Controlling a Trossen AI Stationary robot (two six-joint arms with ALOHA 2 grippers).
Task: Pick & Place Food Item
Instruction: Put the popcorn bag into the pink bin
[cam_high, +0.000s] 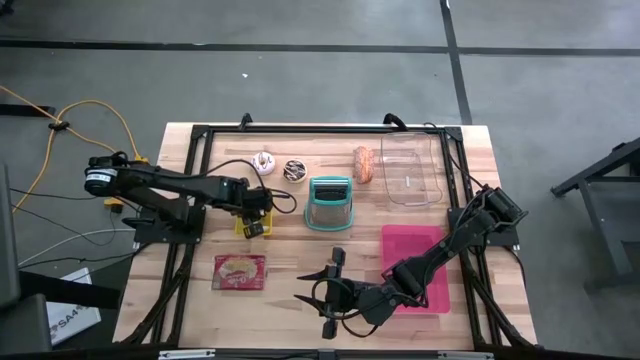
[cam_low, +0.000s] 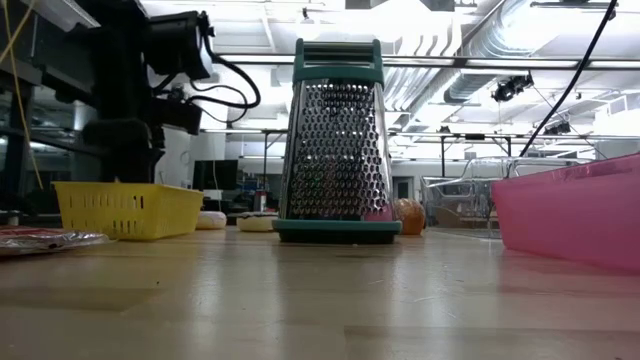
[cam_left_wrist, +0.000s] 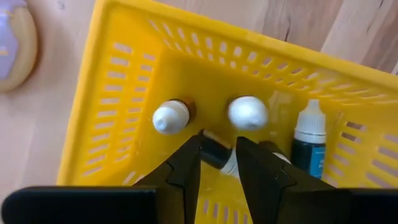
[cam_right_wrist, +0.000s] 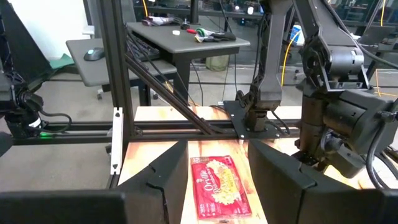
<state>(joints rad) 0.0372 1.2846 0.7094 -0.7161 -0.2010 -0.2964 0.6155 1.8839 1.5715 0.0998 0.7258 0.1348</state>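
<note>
A yellow slotted basket (cam_left_wrist: 124, 93) stands left of centre and holds several small dropper bottles with white caps (cam_left_wrist: 171, 117). My left gripper (cam_left_wrist: 217, 147) reaches down into it and is part open above a small dark bottle. In the high view this gripper (cam_high: 253, 222) sits over the basket (cam_high: 243, 224). A red popcorn packet (cam_high: 240, 271) lies flat near the front left. A bread roll (cam_high: 364, 165) and two round pastries (cam_high: 264, 162) lie at the back. My right gripper (cam_right_wrist: 217, 171) hovers open and empty near the front middle, pointing toward the packet (cam_right_wrist: 217, 183). My left gripper has the small bottle beneath its two parted fingertips. The fingers come from above, slanting down into the basket. The bottle's dark body (cam_left_wrist: 231, 164) and white cap show just behind the fingers; it lies on the basket floor.
A teal-framed steel grater (cam_high: 329, 203) stands upright at the centre. A clear plastic tub (cam_high: 410, 170) sits at the back right and a pink tray (cam_high: 432, 255) at the front right under my right arm. A black frame edges the table.
</note>
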